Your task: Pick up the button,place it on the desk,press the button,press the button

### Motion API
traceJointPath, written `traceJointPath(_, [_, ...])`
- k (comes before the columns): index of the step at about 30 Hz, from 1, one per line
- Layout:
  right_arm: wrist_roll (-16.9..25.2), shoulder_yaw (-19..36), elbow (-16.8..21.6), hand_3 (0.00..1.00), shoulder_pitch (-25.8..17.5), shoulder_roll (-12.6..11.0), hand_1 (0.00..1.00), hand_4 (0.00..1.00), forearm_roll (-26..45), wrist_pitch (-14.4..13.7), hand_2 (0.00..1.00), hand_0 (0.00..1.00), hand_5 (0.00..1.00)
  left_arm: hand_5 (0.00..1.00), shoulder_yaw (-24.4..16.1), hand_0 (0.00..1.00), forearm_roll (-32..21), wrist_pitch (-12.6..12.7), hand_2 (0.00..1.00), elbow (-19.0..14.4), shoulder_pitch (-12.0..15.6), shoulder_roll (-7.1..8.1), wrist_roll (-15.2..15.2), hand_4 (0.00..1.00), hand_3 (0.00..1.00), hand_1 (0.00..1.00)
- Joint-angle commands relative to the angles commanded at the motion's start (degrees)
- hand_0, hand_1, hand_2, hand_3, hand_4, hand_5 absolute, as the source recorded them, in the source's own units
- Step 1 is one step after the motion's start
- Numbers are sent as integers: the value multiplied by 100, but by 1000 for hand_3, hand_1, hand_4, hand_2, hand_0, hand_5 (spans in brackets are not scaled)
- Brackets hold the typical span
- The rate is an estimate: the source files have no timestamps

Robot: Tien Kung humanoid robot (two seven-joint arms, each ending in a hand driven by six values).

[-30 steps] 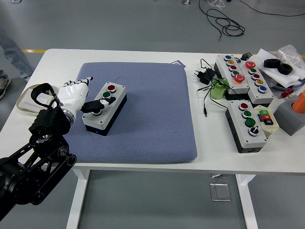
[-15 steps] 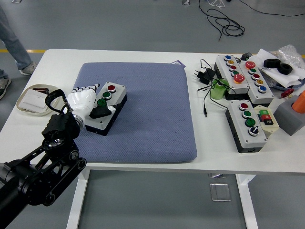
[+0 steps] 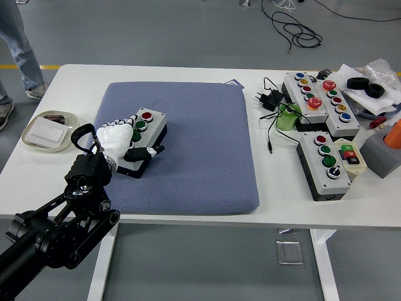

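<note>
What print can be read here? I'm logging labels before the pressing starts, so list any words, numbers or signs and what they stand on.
None can be read.
Button box under the left hand: no print visible.
Button boxes at right: any labels too small.
Yellow-faced switch: markings blurred.

Bright, even overhead light, no harsh glare. Soft short shadows under the control boxes (image 3: 325, 164) and the pad (image 3: 182, 145) edge on the white counter (image 3: 288, 200). White counter near blown-out but detail holds. Focus sharp across frame; slight blur on robot hand (image 3: 119, 140). Mild wide-angle bend at the edges.
</note>
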Motion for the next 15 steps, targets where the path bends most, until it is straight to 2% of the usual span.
traceJointPath(1, [0,1,0,569,-4,-1,548,309,1,0,622,632,245,722,9,839,0,-45,998,3,-4,3,2,998,998,949])
traceJointPath(2, [0,2,0,568,-8,-2,549,310,3,-1,622,632,247,535,18,659,0,-84,950,5,-7,6,6,998,998,796])
traceJointPath(7, [-5,9,0,568,-23,-3,549,310,-20,4,622,632,247,535,34,659,0,-164,950,82,-15,5,125,998,998,796])
traceJointPath(8, [-5,9,0,568,-26,-4,549,310,-21,4,622,632,247,315,33,431,0,-178,757,93,-14,5,133,932,998,583])
traceJointPath(13, [-3,6,0,568,-40,-6,548,310,-24,5,622,631,244,315,20,431,0,-80,757,143,8,28,236,932,998,583])
traceJointPath(14, [-1,0,0,568,-42,-7,548,310,-19,5,622,631,244,274,15,397,0,-7,629,132,13,37,274,891,998,489])
traceJointPath(15, [0,-4,0,568,-42,-8,548,310,-16,5,622,631,244,274,11,397,0,43,629,125,16,43,298,891,998,489])
